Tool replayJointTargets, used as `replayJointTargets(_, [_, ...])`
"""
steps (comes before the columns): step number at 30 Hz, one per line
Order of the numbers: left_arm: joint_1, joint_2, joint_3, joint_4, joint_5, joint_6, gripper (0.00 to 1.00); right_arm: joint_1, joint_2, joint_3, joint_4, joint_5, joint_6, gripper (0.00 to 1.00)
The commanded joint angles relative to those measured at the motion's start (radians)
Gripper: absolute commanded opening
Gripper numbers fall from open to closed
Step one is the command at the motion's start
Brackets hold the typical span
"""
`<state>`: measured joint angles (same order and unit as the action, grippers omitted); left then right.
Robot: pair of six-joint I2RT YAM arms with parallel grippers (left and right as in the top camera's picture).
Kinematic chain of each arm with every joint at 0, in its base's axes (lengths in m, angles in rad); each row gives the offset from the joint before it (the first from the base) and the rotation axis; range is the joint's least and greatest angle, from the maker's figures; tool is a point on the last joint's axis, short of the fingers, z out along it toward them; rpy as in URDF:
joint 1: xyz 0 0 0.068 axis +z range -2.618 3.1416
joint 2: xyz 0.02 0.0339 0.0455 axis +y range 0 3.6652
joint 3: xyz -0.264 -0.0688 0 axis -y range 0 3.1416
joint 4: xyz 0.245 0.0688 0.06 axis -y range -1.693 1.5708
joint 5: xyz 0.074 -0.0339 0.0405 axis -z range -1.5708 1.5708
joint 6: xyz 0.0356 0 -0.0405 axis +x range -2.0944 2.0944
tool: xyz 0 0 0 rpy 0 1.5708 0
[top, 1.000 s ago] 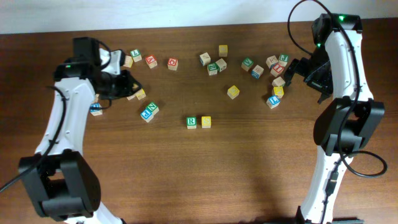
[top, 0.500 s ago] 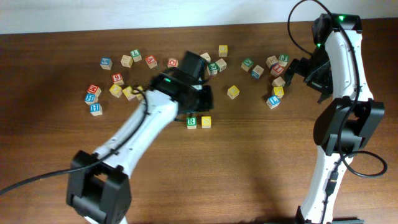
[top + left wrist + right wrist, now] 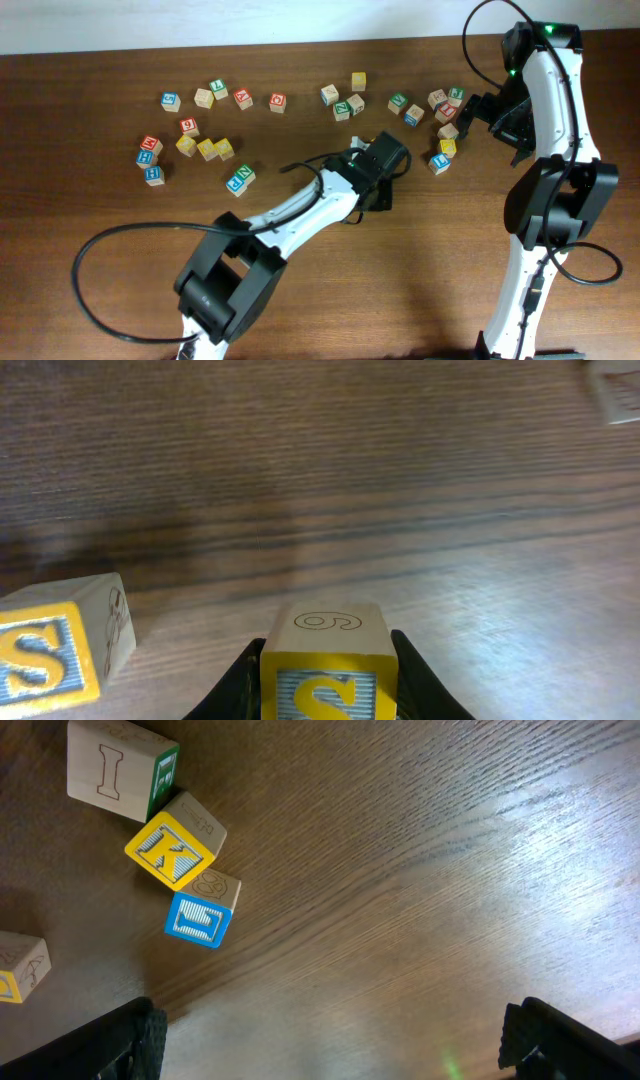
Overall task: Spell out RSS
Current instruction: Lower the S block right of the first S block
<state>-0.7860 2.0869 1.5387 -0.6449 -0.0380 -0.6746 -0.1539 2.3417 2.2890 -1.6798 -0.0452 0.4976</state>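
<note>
The left gripper (image 3: 326, 685) had its fingers (image 3: 238, 682) set narrow against both sides of a yellow S cube (image 3: 325, 660), clasping it. Whether that cube rested on the table (image 3: 400, 480) could not be told. A second yellow S cube (image 3: 50, 652) stood just beside it on the wood, not touching. The R cube could not be made out in any view.

From overhead, the left arm (image 3: 300, 205) stretched across the middle of the table.

The right gripper (image 3: 335, 1045) hung with its fingers spread wide, holding nothing. Below it, in the far right cluster, were a green-sided I cube (image 3: 120, 770), a yellow-faced cube (image 3: 175, 850) and a blue cube (image 3: 203, 915). More loose cubes (image 3: 243, 98) lay scattered along the far side.
</note>
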Motion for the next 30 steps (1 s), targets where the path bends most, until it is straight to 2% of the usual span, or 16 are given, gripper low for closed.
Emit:
replayJointTargets(1, [-0.001, 0.043, -0.005, 0.002, -0.069, -0.010, 0.25, 0.002, -0.033, 0.020, -0.003, 0.002, 0.005, 0.98])
replayJointTargets(8, [-0.001, 0.057, -0.005, 0.001, -0.180, -0.011, 0.25, 0.002, -0.033, 0.020, -0.003, 0.002, 0.005, 0.98])
replayJointTargets(30, [0.000, 0.058, -0.005, -0.052, -0.199, -0.058, 0.27, 0.002, -0.033, 0.020, -0.003, 0.002, 0.005, 0.99])
